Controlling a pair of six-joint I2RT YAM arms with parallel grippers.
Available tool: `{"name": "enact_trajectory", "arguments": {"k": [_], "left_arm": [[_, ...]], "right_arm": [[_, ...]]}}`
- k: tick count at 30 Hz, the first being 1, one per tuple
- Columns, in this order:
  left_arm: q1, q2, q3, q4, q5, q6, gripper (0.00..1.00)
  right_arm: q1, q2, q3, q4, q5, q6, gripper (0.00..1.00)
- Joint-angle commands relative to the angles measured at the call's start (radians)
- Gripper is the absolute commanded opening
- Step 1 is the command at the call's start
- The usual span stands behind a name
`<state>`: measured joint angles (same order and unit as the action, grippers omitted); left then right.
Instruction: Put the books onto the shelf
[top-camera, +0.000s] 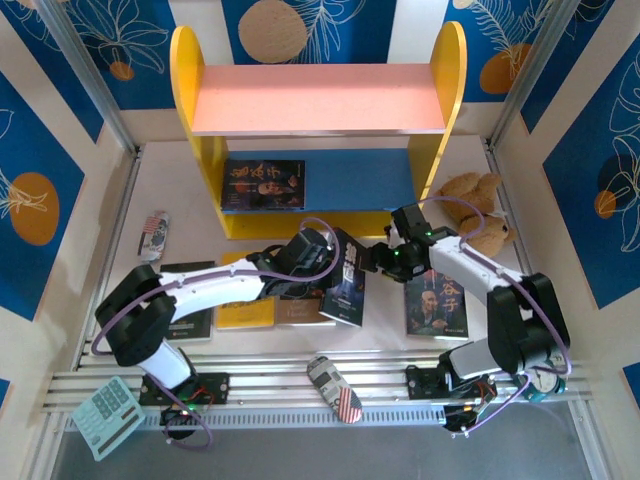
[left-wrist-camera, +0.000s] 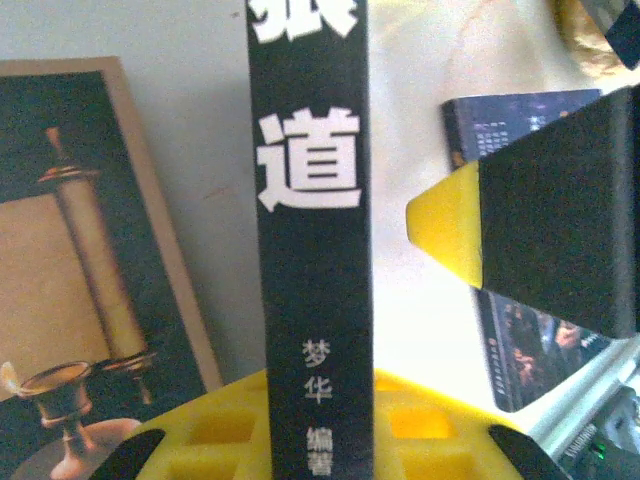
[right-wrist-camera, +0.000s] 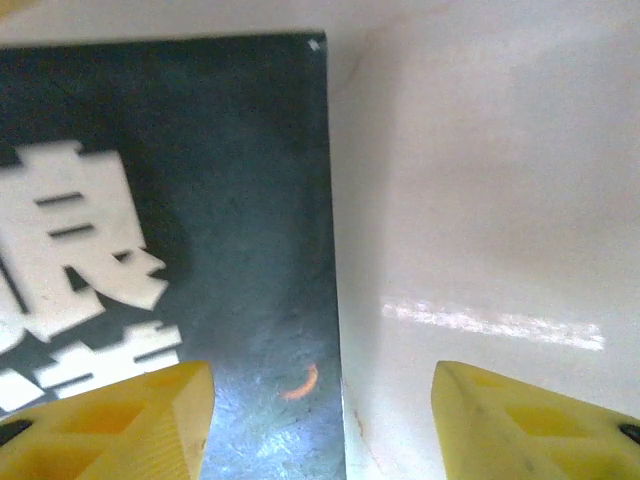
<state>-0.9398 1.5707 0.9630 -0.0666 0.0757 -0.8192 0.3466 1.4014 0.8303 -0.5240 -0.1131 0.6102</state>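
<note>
The left gripper (top-camera: 328, 262) was clamped on a black book with white characters (left-wrist-camera: 315, 250), holding it on edge in front of the shelf (top-camera: 318, 100); the right gripper (top-camera: 380, 258) sat just beside that same book with its jaws apart, gripping nothing. One dark book (top-camera: 263, 184) lay flat on the shelf's blue lower board, towards its left end; a yellow book (top-camera: 245, 312), a brown book (top-camera: 303, 312) and a blue portrait book (top-camera: 437, 305) lay on the table (top-camera: 390, 340).
</note>
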Motion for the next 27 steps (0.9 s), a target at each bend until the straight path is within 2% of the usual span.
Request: {"name": "enact_trajectory", "arguments": {"k": [1,4,9,12,17,22,27], "left_arm": [[0.001,-0.097,0.017,0.085,0.076,0.076,0.00],[0.002,-0.155,0.012,0.088,0.074,0.075,0.00],[0.016,-0.251,0.015,0.080,0.016,0.006,0.00],[0.016,-0.314,0.010,0.050,-0.100,-0.021,0.00],[0.016,-0.409,-0.001,0.062,-0.353,0.003,0.00],[0.015,-0.453,-0.014,0.142,-0.473,0.057,0.00],[0.016,-0.492,-0.044,0.186,-0.581,0.006,0.00]], "right_arm": [[-0.019,-0.100,-0.016,-0.040,-0.009,-0.010,0.62],[-0.039,-0.182,-0.010,-0.061,-0.014,0.000,0.64],[-0.065,-0.297,0.029,-0.059,-0.102,0.042,0.68],[-0.058,-0.374,0.035,-0.028,-0.114,0.094,0.71],[-0.028,-0.522,-0.055,0.164,-0.109,0.205,0.79],[0.053,-0.564,-0.112,0.298,-0.064,0.259,0.83],[0.171,-0.596,-0.168,0.413,0.037,0.355,0.93]]}}
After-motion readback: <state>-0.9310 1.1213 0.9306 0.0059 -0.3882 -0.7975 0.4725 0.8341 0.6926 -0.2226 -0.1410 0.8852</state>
